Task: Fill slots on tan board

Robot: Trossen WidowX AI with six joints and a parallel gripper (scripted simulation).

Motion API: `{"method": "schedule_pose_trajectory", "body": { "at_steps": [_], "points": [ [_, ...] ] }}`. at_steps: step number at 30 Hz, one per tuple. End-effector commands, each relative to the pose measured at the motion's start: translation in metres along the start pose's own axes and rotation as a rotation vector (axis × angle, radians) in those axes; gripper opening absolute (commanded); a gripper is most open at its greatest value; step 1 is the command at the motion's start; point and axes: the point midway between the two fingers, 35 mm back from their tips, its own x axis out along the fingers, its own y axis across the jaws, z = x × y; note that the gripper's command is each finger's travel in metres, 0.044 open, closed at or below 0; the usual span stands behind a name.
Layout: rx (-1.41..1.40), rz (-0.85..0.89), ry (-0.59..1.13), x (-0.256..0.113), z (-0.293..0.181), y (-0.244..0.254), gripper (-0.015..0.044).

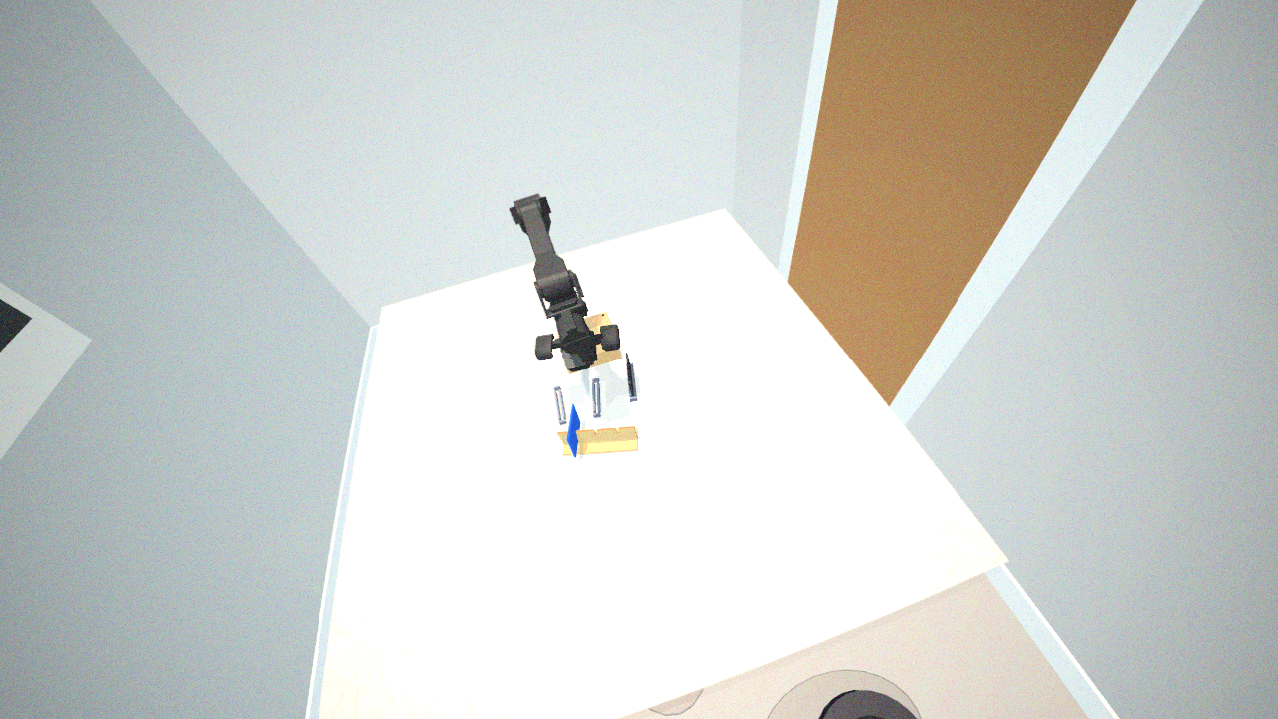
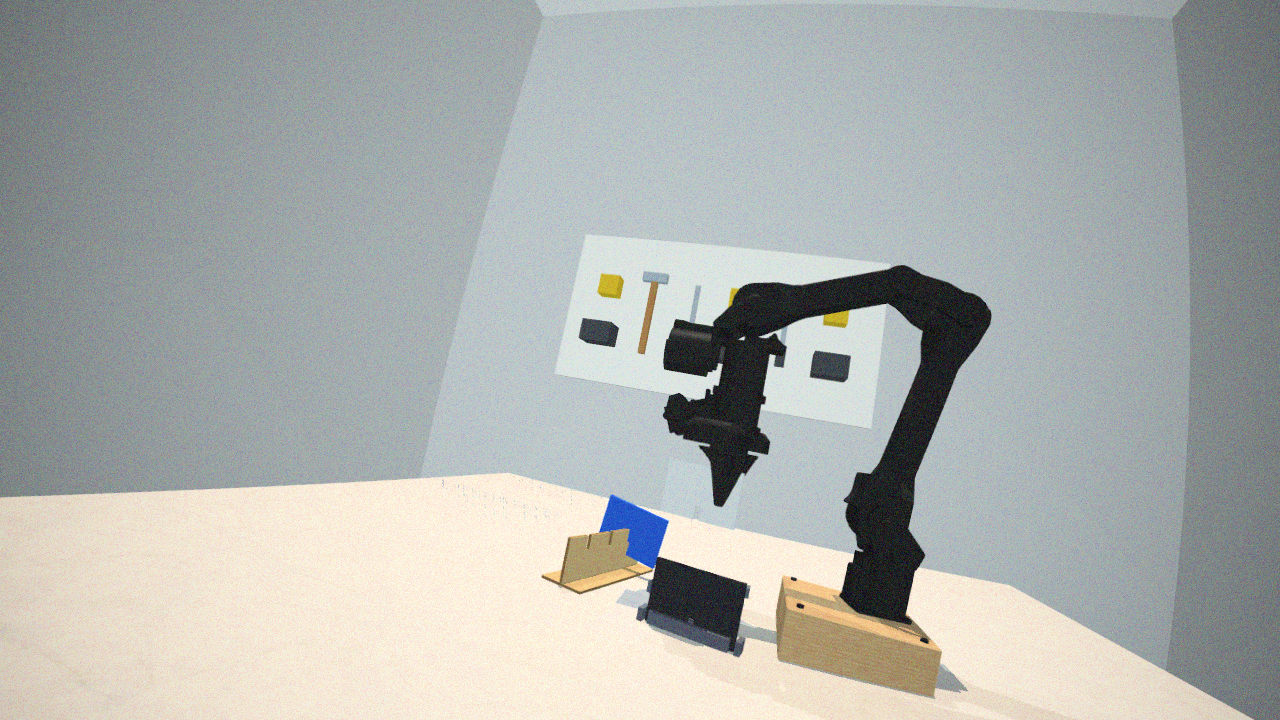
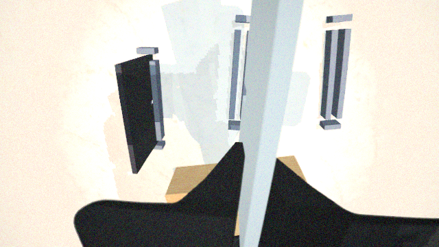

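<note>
My gripper [image 2: 718, 502] [image 3: 245, 150] is shut on a pale grey-blue board [image 2: 684, 490] [image 3: 271, 86], held upright above the middle holder [image 1: 596, 398] [image 3: 234, 75]. The standing tan board [image 1: 612, 444] [image 2: 592, 560] shows two open notches in its top edge in the exterior view. A blue board [image 1: 573, 434] [image 2: 637, 533] stands crosswise at its left end in the top view. A black board [image 1: 630, 376] [image 2: 698, 598] [image 3: 137, 113] stands in its holder. The pale board's notch is hidden in the wrist view.
An empty holder [image 1: 560, 405] [image 3: 326, 75] lies on the other side of the middle one from the black board. The arm's wooden base [image 2: 850, 646] stands behind the holders. A panel with tools [image 2: 572, 358] is on the wall.
</note>
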Motion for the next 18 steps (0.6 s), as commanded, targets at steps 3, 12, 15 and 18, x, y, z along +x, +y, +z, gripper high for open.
{"method": "schedule_pose_trajectory", "body": {
  "at_steps": [3, 12, 15, 18],
  "points": [
    [0.013, 0.000, 0.006, -0.002, 0.014, 0.002, 0.0000],
    [0.027, 0.000, 0.003, -0.004, 0.037, 0.004, 0.0000],
    [0.031, 0.000, 0.002, -0.004, 0.045, 0.004, 0.0000],
    [0.035, 0.000, 0.001, -0.004, 0.053, 0.005, 0.0000]
  ]
}}
